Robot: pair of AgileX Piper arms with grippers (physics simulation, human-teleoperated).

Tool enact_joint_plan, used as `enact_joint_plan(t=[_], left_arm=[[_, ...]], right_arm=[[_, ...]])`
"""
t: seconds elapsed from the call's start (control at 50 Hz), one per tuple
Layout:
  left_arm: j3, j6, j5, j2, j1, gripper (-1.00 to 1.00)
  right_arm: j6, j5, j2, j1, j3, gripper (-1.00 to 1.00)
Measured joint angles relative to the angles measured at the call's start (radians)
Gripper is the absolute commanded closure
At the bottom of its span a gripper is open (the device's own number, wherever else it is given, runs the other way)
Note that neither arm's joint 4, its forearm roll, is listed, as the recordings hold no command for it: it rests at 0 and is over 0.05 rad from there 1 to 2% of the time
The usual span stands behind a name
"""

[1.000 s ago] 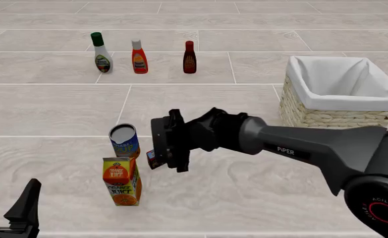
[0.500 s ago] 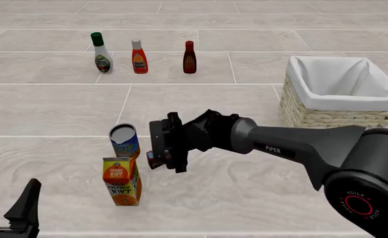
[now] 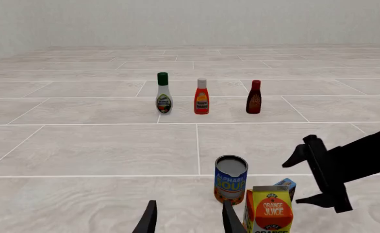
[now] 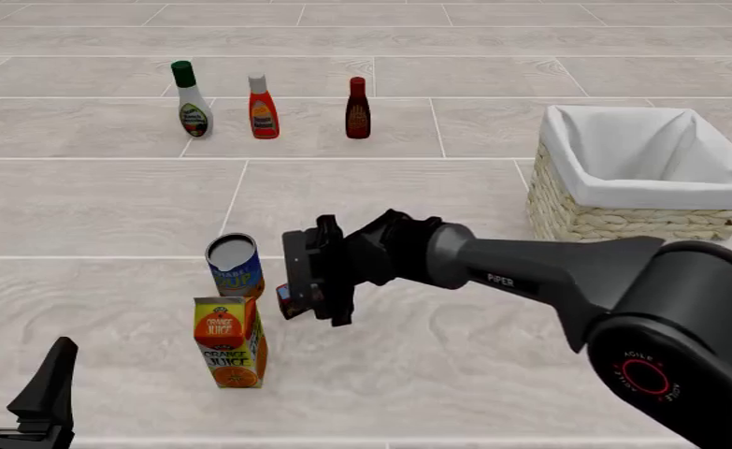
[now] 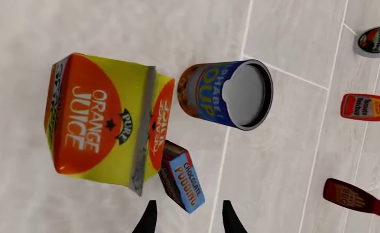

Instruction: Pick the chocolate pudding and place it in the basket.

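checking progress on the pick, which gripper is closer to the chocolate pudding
Right. The right gripper is open right beside the chocolate pudding, its fingers pointing at the box without closing on it. The left gripper sits low at the near edge, past the orange juice carton.

Near left of tabletop (image 4: 466,374): can (image 4: 235,265) behind juice carton (image 4: 230,341), pudding (image 4: 286,300) just right of the carton. Far left: three bottles (image 4: 264,108) in a row. Basket (image 4: 640,178) far right, well apart.
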Motion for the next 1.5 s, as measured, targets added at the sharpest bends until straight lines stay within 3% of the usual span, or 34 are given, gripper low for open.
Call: enact_joint_plan(t=[1.5], left_arm=[[0.000, 0.000, 0.000, 0.000, 0.000, -1.00]], right_arm=[[-0.030, 0.027, 0.116, 0.002, -0.095, -1.00]])
